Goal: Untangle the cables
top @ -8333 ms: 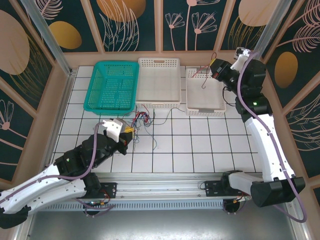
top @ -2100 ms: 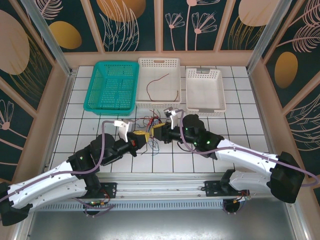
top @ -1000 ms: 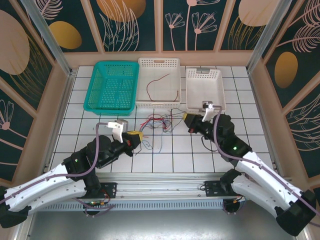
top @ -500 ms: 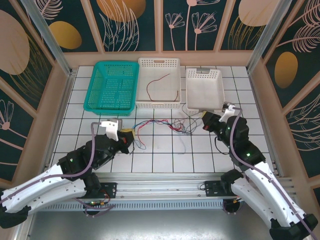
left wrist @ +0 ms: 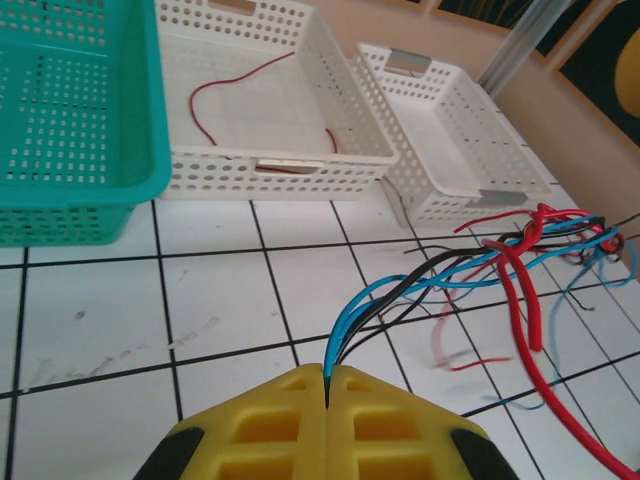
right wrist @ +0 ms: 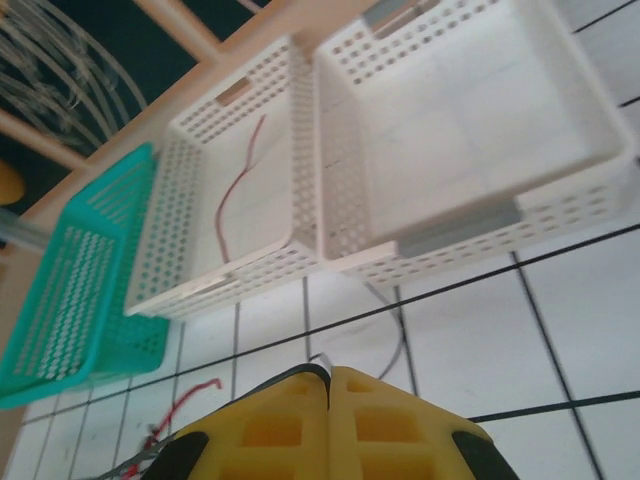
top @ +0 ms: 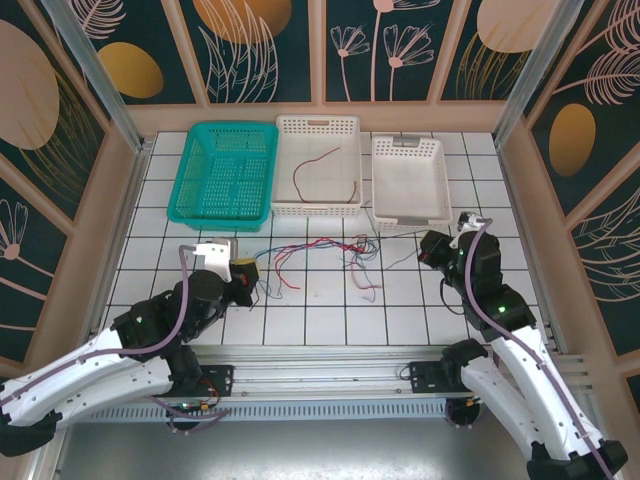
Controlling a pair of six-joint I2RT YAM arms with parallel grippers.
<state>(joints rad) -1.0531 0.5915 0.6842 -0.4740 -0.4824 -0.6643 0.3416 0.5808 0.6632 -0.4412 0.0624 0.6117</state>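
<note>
The cables (top: 310, 246) are strung out across the white tiled table (top: 320, 305) in front of the baskets, between the two arms. The left gripper (top: 245, 268) is seen raised at the left end of the run. In the left wrist view its yellow fingers (left wrist: 250, 430) are pressed together, with blue and black strands (left wrist: 345, 322) clamped in the seam between them. From there the strands run over the tiles toward a looser knot of red, blue and black loops further right.

The right gripper (top: 425, 247) is held just in front of the right white basket (top: 410, 210), near that basket's front corner. Its fingers (right wrist: 400, 430) are likewise closed flat against each other. A thin dark wire (right wrist: 398, 330) is seen curving over the tile toward their seam and appears to be pinched there, though the strand is too fine for this to be certain.

A single red wire (left wrist: 247, 73) is laid apart from the rest, curled on the floor of the middle white basket (top: 318, 207). The teal basket (top: 225, 213) is set just beside that one on the left
</note>
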